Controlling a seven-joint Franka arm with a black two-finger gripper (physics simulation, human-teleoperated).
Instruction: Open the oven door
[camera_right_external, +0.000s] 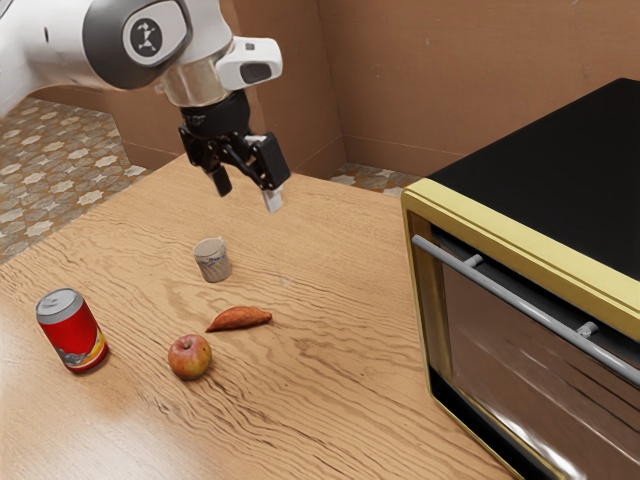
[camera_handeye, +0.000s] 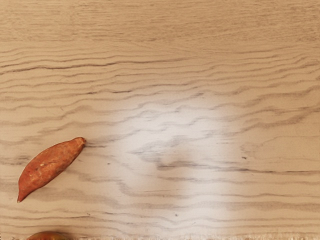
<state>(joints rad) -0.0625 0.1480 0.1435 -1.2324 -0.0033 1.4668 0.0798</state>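
Reaching the door handle (camera_right_external: 520, 302) is the step in hand, I judge, and the work runs from the exterior view's left to its right. At that view's left stand the red can (camera_right_external: 75, 338), the apple (camera_right_external: 190, 357) and the small cup (camera_right_external: 213, 261), with the sweet potato (camera_right_external: 240, 319) just beyond; I would stay high over the bench (camera_right_external: 330, 400) until past them. My gripper (camera_right_external: 248, 197) hangs above it, jaws parted and nothing between them, well apart from the oven (camera_right_external: 560, 150) — a fair state for the approach. Next I would turn the hand so the jaws straddle the bar, one above and one below, away from the brackets, and close only when both can touch it. With the handle set high, the door probably drops from a lower hinge, so the pull should go outward and then curve down; a straight tug could slip off or drag the oven.

The oven is at the exterior view's right, its door (camera_right_external: 530, 365) looking shut. From its left corner, a pale gold frame (camera_right_external: 515, 238) borders the front; then comes the thin grey bar, slanting across on short brackets, over dark, glossy glass — all beneath a flat black top.
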